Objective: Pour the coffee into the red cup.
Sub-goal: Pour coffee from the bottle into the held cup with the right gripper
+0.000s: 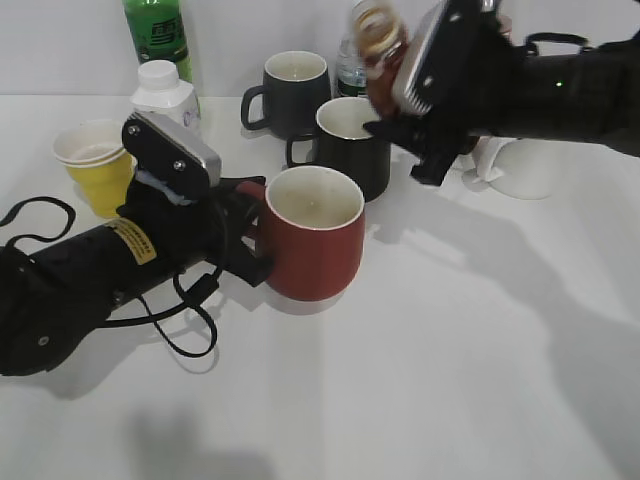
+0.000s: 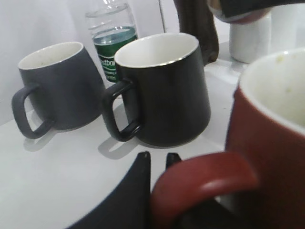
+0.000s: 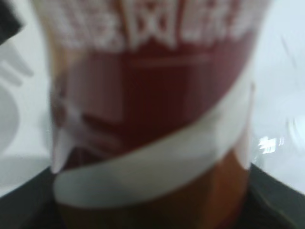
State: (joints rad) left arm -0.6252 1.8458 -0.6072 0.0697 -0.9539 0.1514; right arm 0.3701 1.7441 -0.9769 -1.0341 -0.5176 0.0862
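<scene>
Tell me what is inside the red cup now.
The red cup shows only a pale, empty-looking inside with a few small specks; no coffee is visible. Its very bottom is hidden by the near wall.

The white table [image 1: 430, 380] carries a red cup [image 1: 315, 235] near its middle. Behind the cup stand a black mug [image 1: 352, 140] and a grey mug [image 1: 290, 90]. Stacked yellow paper cups [image 1: 92, 165], a white jar [image 1: 165, 95], a green bottle [image 1: 157, 35] and a white mug [image 1: 520, 165] stand further out.
</scene>
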